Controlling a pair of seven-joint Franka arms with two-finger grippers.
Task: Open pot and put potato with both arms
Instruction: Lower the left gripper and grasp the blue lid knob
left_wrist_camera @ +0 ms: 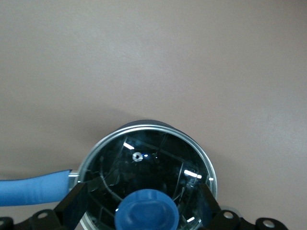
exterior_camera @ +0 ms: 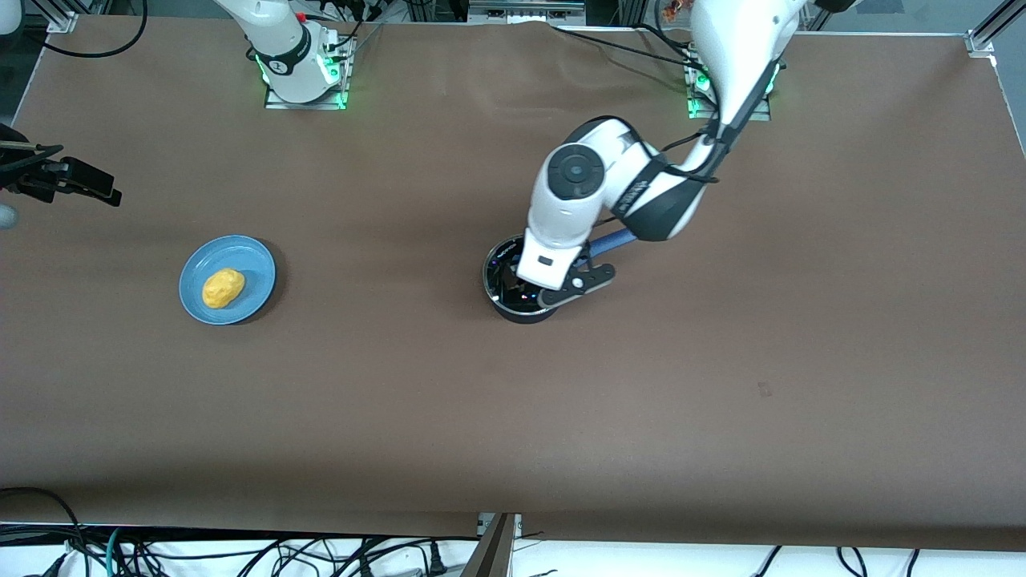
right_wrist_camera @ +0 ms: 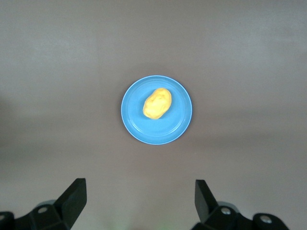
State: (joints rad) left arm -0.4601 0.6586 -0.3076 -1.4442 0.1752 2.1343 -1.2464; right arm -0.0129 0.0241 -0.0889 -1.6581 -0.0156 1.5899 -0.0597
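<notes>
Centrally, on the brown table [exterior_camera: 721, 385], the small black saucepan [left_wrist_camera: 103, 155] with long blue handle [left_wrist_camera: 33, 189] sits lidded; the left gripper [left_wrist_camera: 144, 203] hangs low over it, jaws wide either side of the blue lid knob [left_wrist_camera: 146, 213], gripping nothing. The right gripper [right_wrist_camera: 139, 199] hovers high, jaws wide and empty, above the flat blue plate [right_wrist_camera: 177, 124] bearing the yellow lumpy potato [right_wrist_camera: 157, 103], toward the right arm's end.

One pot [exterior_camera: 513, 300], one potato [exterior_camera: 223, 288], one plate [exterior_camera: 256, 268], two arms [exterior_camera: 617, 180].
</notes>
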